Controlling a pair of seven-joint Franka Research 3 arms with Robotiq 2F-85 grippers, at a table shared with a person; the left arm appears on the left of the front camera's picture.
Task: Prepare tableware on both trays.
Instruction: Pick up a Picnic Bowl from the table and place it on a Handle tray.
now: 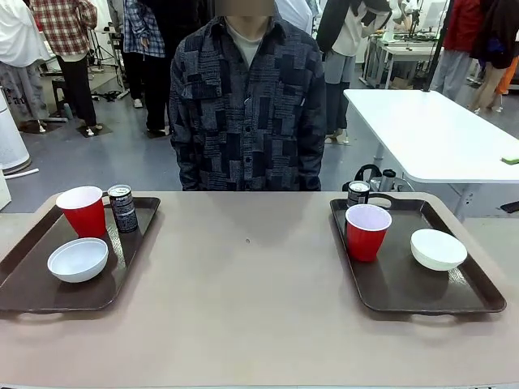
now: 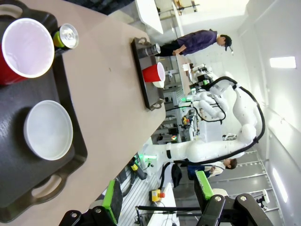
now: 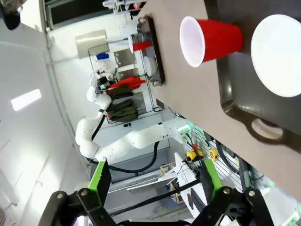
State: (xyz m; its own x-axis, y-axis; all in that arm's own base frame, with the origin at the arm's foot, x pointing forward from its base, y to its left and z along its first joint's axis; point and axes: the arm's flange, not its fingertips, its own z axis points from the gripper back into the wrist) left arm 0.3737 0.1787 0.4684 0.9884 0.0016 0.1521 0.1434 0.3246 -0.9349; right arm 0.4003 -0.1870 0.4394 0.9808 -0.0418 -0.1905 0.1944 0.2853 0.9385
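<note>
On the left side of the bench (image 1: pixel 251 300) sits the left tray (image 1: pixel 32 296). It holds a red cup (image 1: pixel 83 211) at the back, a dark can (image 1: pixel 123 208) just beside the cup, and a white bowl (image 1: pixel 78 259) in front. All three stand upright and apart from each other.

The left claw (image 2: pixel 157 200) hangs off the near side of the bench, next to this tray. Its green pads (image 2: pixel 113 200) are spread apart and hold nothing.

The middle of the bench is bare, so there is lots of open room there. A person (image 1: pixel 247 105) stands at the far side, right behind the middle.

On the right sits the right tray (image 1: pixel 405 292). It has a second can (image 1: pixel 358 193) at the back, a second red cup (image 1: pixel 366 232) in front of the can, and a second bowl (image 1: pixel 438 249) to the side.

The right claw (image 3: pixel 153 188) is spread wide too, and empty, out past the tray's handle end.

Both trays look full, so the job seems about done. The best thing now is to keep both claws high and off to the side. If one must go in, it should come straight down from above. The cups are light and tall and would tip from a bump. The tray rims stick up, so a low claw could catch on them. Both trays sit close to the bench's edges.
</note>
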